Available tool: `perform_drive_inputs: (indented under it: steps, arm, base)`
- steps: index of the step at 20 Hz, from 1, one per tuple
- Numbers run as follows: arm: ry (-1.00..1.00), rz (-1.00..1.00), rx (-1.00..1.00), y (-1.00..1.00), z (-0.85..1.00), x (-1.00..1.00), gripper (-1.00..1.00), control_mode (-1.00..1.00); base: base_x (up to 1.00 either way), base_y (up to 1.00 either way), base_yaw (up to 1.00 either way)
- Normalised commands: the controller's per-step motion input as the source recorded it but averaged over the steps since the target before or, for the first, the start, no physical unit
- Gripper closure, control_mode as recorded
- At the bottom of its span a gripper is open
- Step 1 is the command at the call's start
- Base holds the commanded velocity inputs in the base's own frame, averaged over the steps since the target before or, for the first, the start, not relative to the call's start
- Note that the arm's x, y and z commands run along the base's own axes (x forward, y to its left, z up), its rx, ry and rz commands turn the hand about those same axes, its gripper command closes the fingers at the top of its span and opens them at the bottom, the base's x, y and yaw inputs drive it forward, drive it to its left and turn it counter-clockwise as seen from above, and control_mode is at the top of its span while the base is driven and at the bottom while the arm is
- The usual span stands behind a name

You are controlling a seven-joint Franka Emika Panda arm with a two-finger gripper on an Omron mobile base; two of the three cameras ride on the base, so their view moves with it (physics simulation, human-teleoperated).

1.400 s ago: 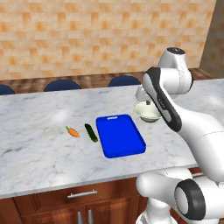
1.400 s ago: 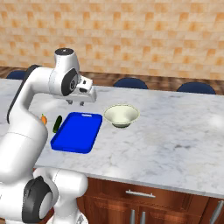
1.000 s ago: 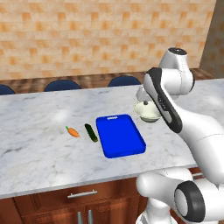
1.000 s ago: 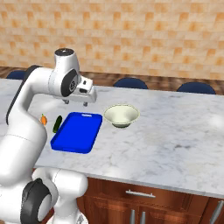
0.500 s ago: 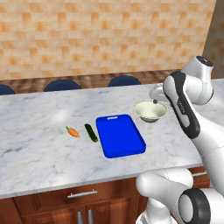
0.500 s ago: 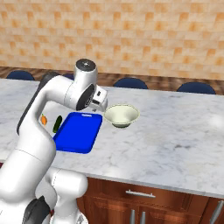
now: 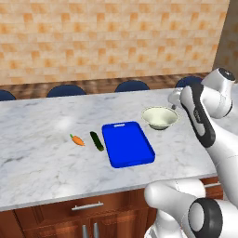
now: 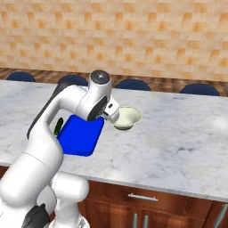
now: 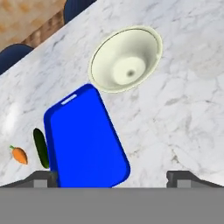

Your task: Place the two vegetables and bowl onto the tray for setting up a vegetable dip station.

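On the marble counter lies the blue tray point(image 7: 127, 144) with nothing on it. Left of the tray lies the dark green cucumber point(image 7: 96, 141), and further left the small orange carrot point(image 7: 77, 140). The cream bowl point(image 7: 159, 117) stands just off the tray's far right corner. My gripper point(image 9: 113, 178) hangs above the counter, and its hand point(image 8: 111, 112) is close beside the bowl. It is open, with wide-apart fingertips point(image 9: 43, 177) holding nothing. The hand view takes in the bowl point(image 9: 127, 59), tray point(image 9: 85, 140), cucumber point(image 9: 41, 148) and carrot point(image 9: 19, 155).
Dark blue chair backs point(image 7: 66, 89) line the far side of the counter below a tiled wall. Bare marble point(image 7: 42, 158) stretches left of the carrot, and more of it point(image 8: 178, 133) lies right of the bowl. The counter's front edge point(image 7: 69, 197) sits above wooden drawers.
The arm has swung to the right, from over the tray's far end to beside the bowl. The bowl, tray and vegetables have not moved.
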Motion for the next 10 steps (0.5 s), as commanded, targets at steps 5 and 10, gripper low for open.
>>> perform_drive_inputs:
  steps: [5,10]
  arm:
    - [0.13,-0.25,0.21,-0.34,-0.14,0.20,-1.00,-1.00]
    - [0.17,-0.10,0.16,-0.29,-0.08,0.24,-1.00,-1.00]
  base:
    - [0.00,0.00,0.00]
    - [0.00,0.00,0.00]
